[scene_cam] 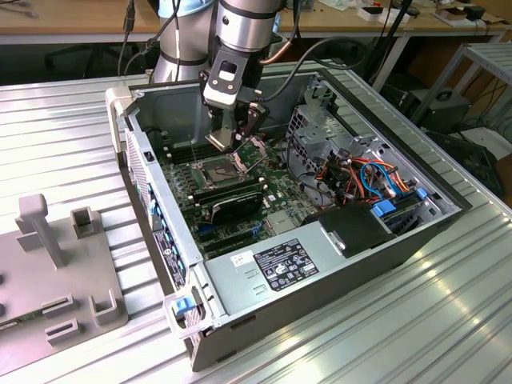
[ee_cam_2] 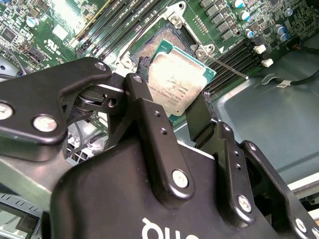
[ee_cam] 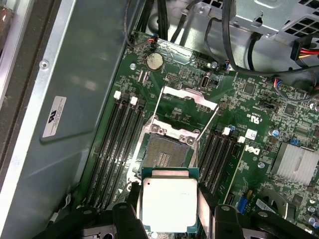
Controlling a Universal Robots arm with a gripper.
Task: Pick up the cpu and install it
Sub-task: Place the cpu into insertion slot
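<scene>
The cpu (ee_cam: 169,203), a thin square chip with a dull grey top and green rim, is held between my gripper's (ee_cam: 169,211) two black fingers (ee_cam: 205,204), which are shut on its opposite edges. It hangs just above the motherboard, beside the open square socket (ee_cam: 164,152) and partly overlapping its near edge. The socket's hinged metal frame (ee_cam: 188,105) is swung up and open. In the second wrist view the cpu (ee_cam_2: 179,82) tilts slightly over the socket (ee_cam_2: 149,50). In the exterior view my gripper (scene_cam: 234,138) reaches down into the open computer case above the socket (scene_cam: 221,169).
Black memory slots (ee_cam: 117,144) flank the socket on both sides. A power supply (scene_cam: 276,268), coloured cables (scene_cam: 360,172) and a drive cage (scene_cam: 320,120) crowd the case. The case wall (scene_cam: 148,172) rises close by. A grey fixture (scene_cam: 56,272) sits at the exterior view's left.
</scene>
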